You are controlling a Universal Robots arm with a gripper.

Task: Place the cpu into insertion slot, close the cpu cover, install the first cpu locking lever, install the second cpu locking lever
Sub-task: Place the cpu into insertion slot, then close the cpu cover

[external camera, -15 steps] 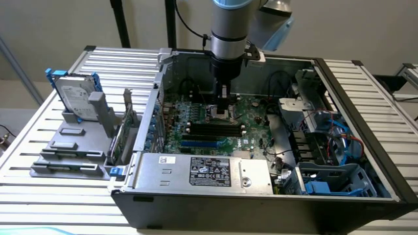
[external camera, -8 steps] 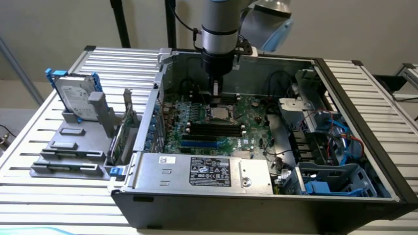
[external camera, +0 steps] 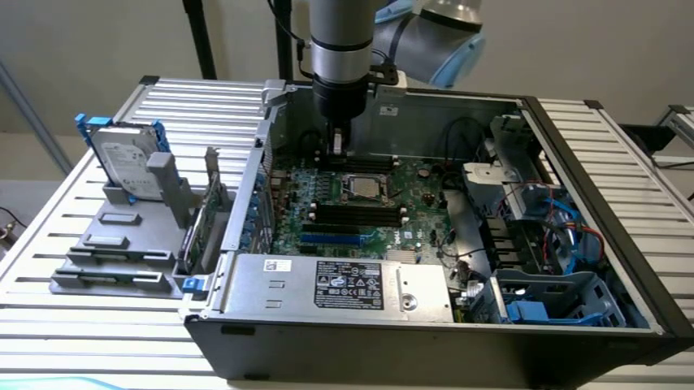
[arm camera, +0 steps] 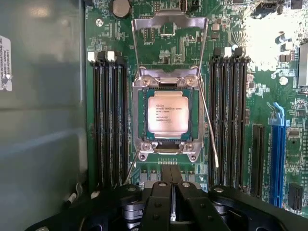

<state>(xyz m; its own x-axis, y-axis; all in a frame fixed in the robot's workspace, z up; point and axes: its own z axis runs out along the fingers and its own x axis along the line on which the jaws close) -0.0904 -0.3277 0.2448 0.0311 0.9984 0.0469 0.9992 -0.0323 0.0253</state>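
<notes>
The cpu, a silvery square chip, lies flat inside the insertion slot, whose metal rim surrounds it. The cpu cover, a thin silvery frame with a window, stands swung open at the socket's far end. One thin wire locking lever slants loose along one side of the socket, and the tip of the other lever pokes out at the opposite corner. My gripper hovers above the socket's near edge, its black fingers together and holding nothing. In the exterior view the gripper hangs just behind the cpu.
Long black memory slots flank the socket on both sides, with a blue slot further out. The open case's grey wall rises close by. A power supply and drive cages stand near the front, and a hard drive sits outside the case.
</notes>
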